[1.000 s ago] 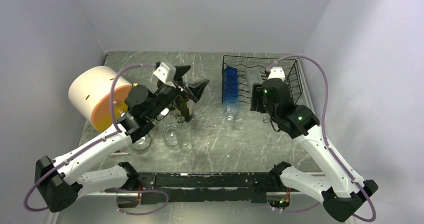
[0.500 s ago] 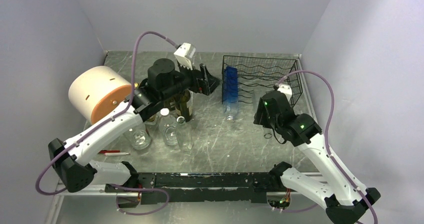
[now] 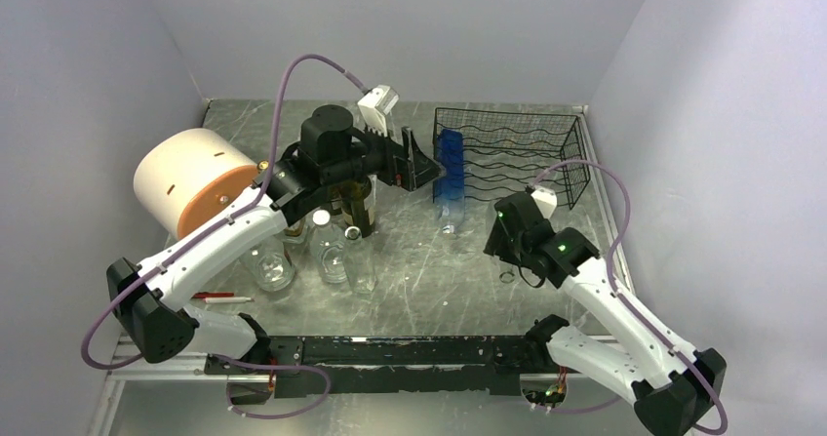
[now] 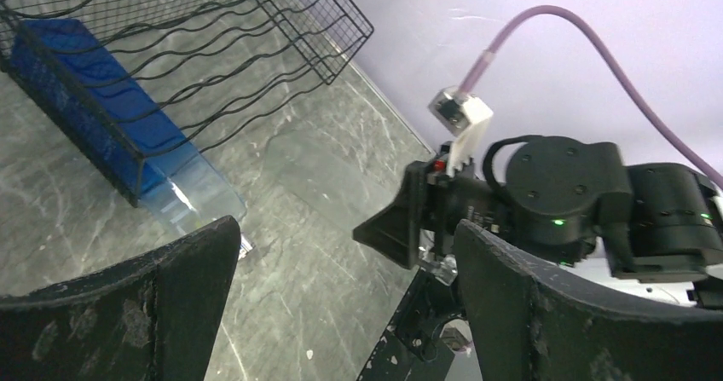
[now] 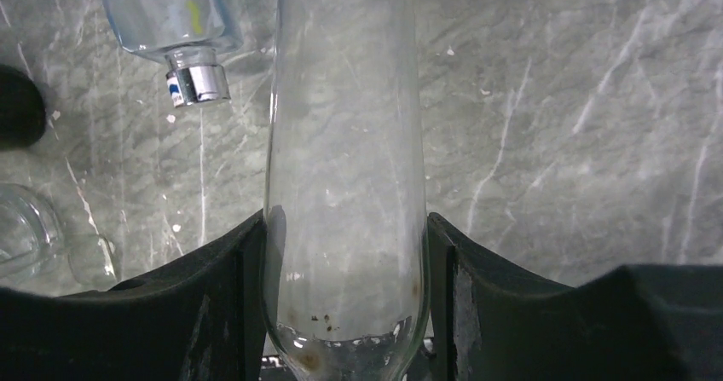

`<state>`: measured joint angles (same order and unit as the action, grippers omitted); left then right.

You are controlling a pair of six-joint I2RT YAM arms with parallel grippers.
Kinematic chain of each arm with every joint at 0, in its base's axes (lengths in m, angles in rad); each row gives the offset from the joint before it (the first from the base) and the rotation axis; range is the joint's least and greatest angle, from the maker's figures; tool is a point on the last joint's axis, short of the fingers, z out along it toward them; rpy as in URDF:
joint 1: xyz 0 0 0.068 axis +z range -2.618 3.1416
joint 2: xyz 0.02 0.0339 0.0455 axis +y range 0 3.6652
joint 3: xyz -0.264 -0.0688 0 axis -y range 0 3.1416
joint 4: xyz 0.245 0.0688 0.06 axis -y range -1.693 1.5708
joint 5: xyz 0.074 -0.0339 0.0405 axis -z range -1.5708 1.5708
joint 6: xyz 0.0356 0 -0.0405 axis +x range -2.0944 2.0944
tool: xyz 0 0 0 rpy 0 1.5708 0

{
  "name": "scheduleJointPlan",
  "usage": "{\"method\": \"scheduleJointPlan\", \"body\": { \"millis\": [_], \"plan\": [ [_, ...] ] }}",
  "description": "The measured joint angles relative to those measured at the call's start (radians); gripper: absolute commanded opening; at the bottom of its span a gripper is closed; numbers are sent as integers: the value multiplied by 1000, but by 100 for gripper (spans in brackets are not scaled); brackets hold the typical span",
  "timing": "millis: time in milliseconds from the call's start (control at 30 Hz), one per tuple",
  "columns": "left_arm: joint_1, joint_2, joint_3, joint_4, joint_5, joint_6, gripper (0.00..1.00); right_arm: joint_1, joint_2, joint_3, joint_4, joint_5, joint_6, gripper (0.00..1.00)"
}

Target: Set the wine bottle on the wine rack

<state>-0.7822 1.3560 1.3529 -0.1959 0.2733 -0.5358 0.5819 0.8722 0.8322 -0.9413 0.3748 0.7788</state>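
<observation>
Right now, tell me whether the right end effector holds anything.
Holding: right end effector shut on clear bottle, fingers pressing both sides.

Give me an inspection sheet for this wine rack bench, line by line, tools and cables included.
Surface: grey marbled table, small white flecks.
Job's things: black wire wine rack at back right; blue bottle lying in its left end; clear bottle off the rack.
Clutter: white-and-orange drum, dark bottle, clear glassware, red pen, all on the left.
Tools: left tool open, empty, raised beside the rack; right tool shut on the clear bottle.
Cables: purple cable looping above each arm.
Surroundings: plain pale walls on three sides.
</observation>
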Motion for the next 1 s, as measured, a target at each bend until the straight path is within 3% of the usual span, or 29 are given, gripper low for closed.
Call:
{"method": "scheduleJointPlan", "body": {
  "millis": [367, 700, 1000],
  "plan": [
    [11, 0, -38, 48, 74, -11, 99, -58, 60, -114, 315, -1, -34, 0],
    [21, -5, -11, 24, 103, 24, 99, -172, 120, -281, 711, -78, -223, 0],
    [23, -46, -2, -12, 105, 80, 99, -248, 279, -352, 1061, -152, -346, 0]
  ]
}}
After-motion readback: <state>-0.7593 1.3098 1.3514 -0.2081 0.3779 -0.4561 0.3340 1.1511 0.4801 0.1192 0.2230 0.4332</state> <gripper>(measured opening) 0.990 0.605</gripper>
